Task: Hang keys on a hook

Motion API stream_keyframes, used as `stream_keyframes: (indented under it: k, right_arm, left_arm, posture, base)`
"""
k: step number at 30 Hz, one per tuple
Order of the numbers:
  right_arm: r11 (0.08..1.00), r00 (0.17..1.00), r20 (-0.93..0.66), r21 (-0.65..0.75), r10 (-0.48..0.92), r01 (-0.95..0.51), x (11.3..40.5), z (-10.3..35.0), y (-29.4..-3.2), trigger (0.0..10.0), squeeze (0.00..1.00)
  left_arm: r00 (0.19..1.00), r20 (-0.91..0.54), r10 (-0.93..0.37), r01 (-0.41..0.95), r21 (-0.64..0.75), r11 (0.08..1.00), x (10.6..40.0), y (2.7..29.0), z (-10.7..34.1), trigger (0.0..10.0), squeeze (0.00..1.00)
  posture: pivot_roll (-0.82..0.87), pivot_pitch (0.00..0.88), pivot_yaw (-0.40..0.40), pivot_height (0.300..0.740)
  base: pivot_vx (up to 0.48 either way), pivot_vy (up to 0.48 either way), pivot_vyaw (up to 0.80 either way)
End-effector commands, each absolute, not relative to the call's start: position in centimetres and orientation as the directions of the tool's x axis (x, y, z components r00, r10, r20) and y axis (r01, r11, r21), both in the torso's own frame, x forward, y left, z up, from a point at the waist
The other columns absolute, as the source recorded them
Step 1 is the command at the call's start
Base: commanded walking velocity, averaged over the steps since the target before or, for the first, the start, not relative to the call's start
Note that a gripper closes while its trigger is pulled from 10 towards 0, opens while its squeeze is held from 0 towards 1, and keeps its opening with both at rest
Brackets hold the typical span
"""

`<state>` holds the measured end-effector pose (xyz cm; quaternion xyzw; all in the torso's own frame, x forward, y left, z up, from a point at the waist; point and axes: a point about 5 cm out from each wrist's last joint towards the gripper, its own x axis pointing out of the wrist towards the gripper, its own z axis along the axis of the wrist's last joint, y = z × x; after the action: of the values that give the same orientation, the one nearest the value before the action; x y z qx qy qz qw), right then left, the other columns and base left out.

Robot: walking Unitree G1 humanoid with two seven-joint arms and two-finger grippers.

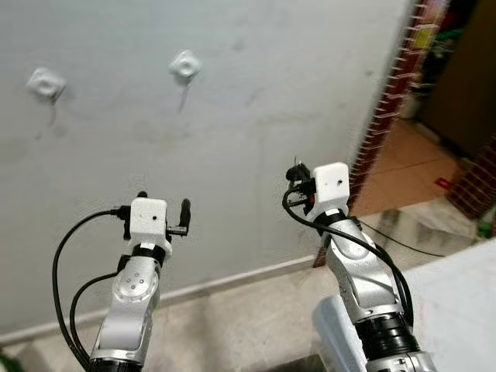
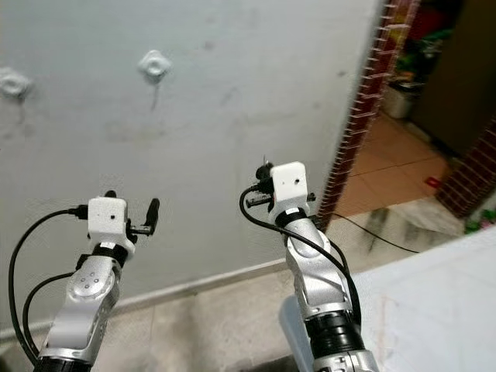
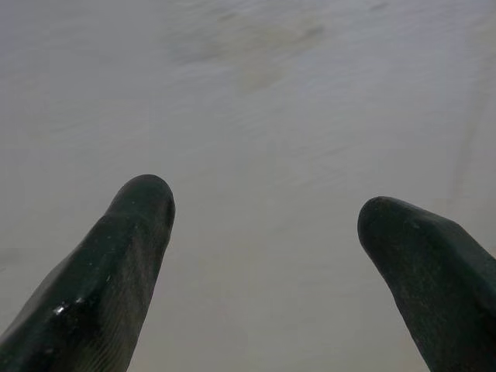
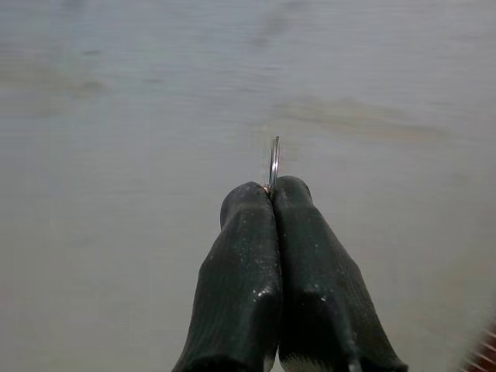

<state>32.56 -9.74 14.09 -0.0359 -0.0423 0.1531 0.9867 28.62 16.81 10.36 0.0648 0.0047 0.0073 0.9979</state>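
The right end effector [image 4: 273, 190] pinches a key ring [image 4: 274, 161]; wall hooks [image 1: 185, 66] sit above-left. The left end effector [image 3: 263, 225] is spread, empty.

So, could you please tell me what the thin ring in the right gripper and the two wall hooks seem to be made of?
The thin silver ring, pinched in the right gripper, looks like polished metal: a bright glint runs along its edge. The two white wall hooks look like matte plastic stick-on pads, though blur leaves that uncertain.
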Motion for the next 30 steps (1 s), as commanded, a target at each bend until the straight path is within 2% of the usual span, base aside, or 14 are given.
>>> stream_keyframes:
  k: [1,17,30]
  right_arm:
    - [0.944,0.942,0.081,-0.093,0.325,-0.317,32.67,14.36,-9.31,10.0,0.00]
    - [0.944,0.942,0.089,-0.101,0.324,-0.315,32.52,14.43,-9.53,10.0,0.00]
    - [0.946,0.941,0.108,-0.084,0.320,-0.312,32.55,14.88,-9.53,10.0,0.00]
  left_arm:
    - [1.000,-0.004,0.027,-0.027,0.133,0.991,28.55,16.99,10.46,10.0,0.00]
    - [1.000,-0.006,-0.012,0.012,0.114,0.993,28.37,16.19,10.34,10.0,0.00]
    - [1.000,-0.004,-0.025,0.026,0.100,0.995,28.23,16.10,10.32,10.0,0.00]
  posture:
    - [0.10,0.000,0.003,0.740]
    - [0.08,0.000,0.012,0.740]
    - [0.08,0.000,0.009,0.740]
  base:
    - [0.000,0.000,0.80]
    - [0.000,0.000,0.74]
    - [0.038,0.000,0.00]
